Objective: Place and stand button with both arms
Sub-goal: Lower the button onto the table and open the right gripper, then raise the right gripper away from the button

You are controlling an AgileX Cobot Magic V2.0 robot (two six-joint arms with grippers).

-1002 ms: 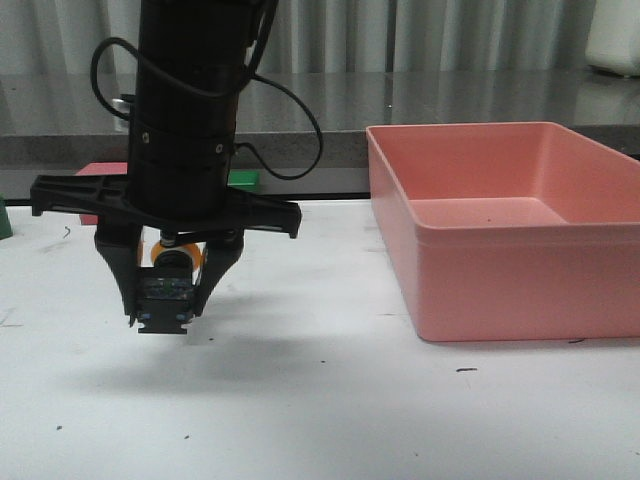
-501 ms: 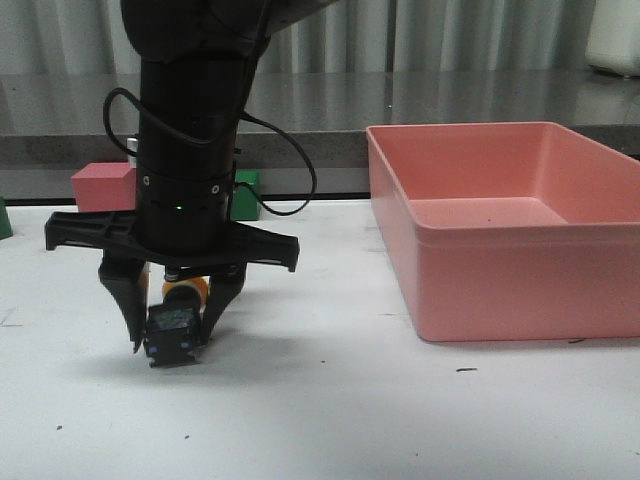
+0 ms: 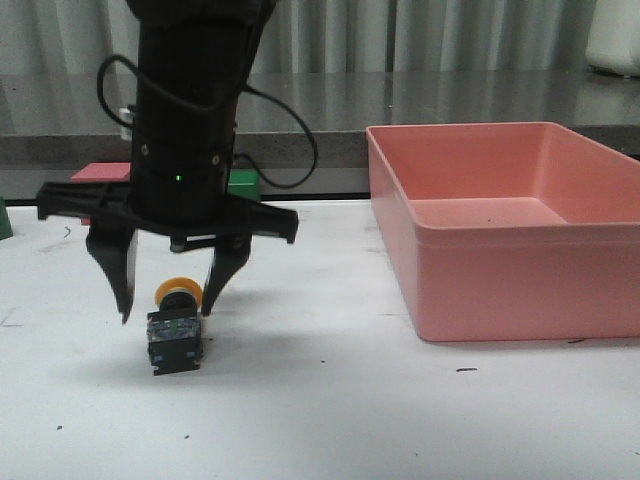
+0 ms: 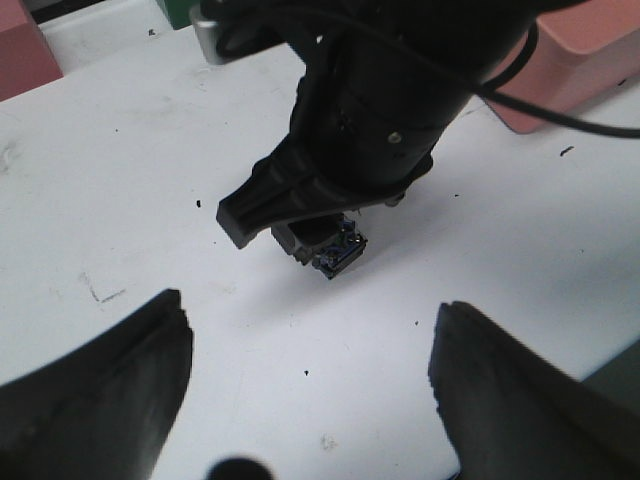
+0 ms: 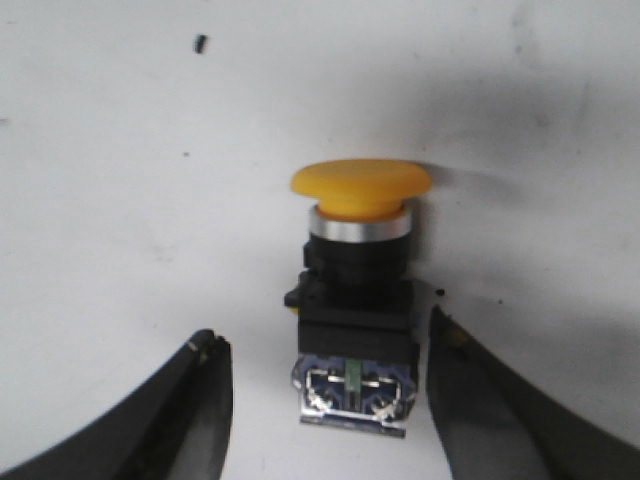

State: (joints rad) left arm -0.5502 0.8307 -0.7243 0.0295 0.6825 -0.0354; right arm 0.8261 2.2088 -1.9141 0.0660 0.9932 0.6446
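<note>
The button [image 3: 175, 338] lies on its side on the white table, its blue-grey terminal end toward the front camera and its yellow cap [image 3: 181, 291] pointing away. My right gripper [image 3: 166, 312] hangs just above it, open, one finger on each side and neither touching. In the right wrist view the button [image 5: 356, 300] lies between the spread fingers of that gripper [image 5: 322, 332]. My left gripper [image 4: 312, 310] is open and empty. It looks from a distance at the right arm [image 4: 380, 120] and the button [image 4: 335, 250]. The left gripper does not show in the front view.
A large pink bin [image 3: 500, 230] stands on the right of the table. A red cube [image 3: 100, 172] and a green cube [image 3: 243, 181] sit behind the right arm. A green object [image 3: 4, 220] is at the left edge.
The right gripper lowered the button to the table, opened its fingers and let go. The button now lies free on the table, and the gripper has risen slightly.
</note>
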